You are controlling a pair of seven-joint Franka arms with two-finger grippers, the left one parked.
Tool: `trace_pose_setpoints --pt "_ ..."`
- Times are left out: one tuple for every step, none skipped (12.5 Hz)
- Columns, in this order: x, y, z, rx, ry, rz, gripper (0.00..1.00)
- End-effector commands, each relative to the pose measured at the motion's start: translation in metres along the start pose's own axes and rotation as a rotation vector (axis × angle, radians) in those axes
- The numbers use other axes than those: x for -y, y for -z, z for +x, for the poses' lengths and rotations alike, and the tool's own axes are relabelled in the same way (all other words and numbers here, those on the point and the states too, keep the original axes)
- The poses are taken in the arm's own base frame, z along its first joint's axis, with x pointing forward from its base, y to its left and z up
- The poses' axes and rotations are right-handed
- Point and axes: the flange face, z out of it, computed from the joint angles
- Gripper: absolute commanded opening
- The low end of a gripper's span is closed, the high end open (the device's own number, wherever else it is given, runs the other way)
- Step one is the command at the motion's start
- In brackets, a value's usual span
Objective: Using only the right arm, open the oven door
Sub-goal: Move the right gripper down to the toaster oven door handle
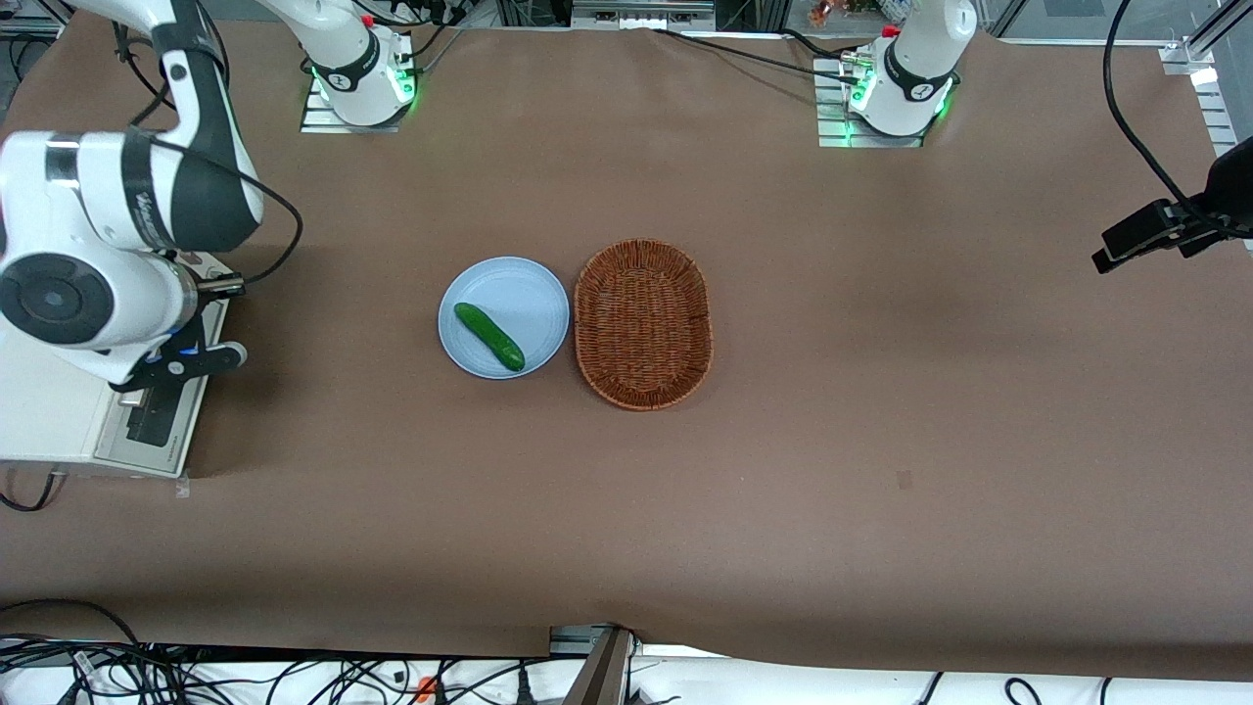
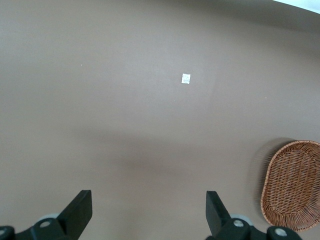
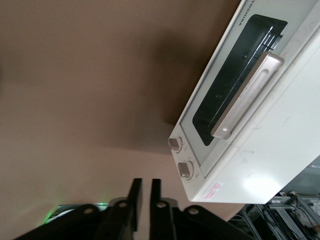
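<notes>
The small cream-white toaster oven [image 1: 49, 416] stands at the working arm's end of the table. Its oven door [image 3: 223, 86] has a dark glass window and a silver bar handle [image 3: 247, 95], and it lies flat against the oven's front, closed. In the front view the door [image 1: 152, 426] shows as a dark window partly under the arm. The right arm [image 1: 108, 245] hangs over the oven. Its black gripper [image 3: 145, 181] is above the bare table beside the oven's two-knob end, apart from the handle, with the fingers nearly together and nothing between them. It also shows in the front view [image 1: 186, 362].
Two knobs [image 3: 180, 157] sit on the oven's front beside the door. A light blue plate [image 1: 536, 294] holding a green cucumber [image 1: 488, 336] lies mid-table, with a brown wicker basket [image 1: 642, 323] beside it. The basket also shows in the left wrist view [image 2: 294, 185].
</notes>
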Motion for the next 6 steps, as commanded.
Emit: trace_pose_setpoints --pt "-0.005 -0.031 0.022 0.019 0.093 -0.087 0.00" --pt "-0.010 -0.044 0.029 0.018 0.120 -0.108 0.00" --pt "-0.017 -0.059 0.036 0.023 0.127 -0.107 0.00" --pt "-0.026 -0.069 0.039 0.035 0.133 -0.119 0.00" --pt "-0.032 -0.074 0.043 0.044 0.165 -0.154 0.00" --pt "-0.042 -0.080 0.044 0.054 0.192 -0.176 0.00"
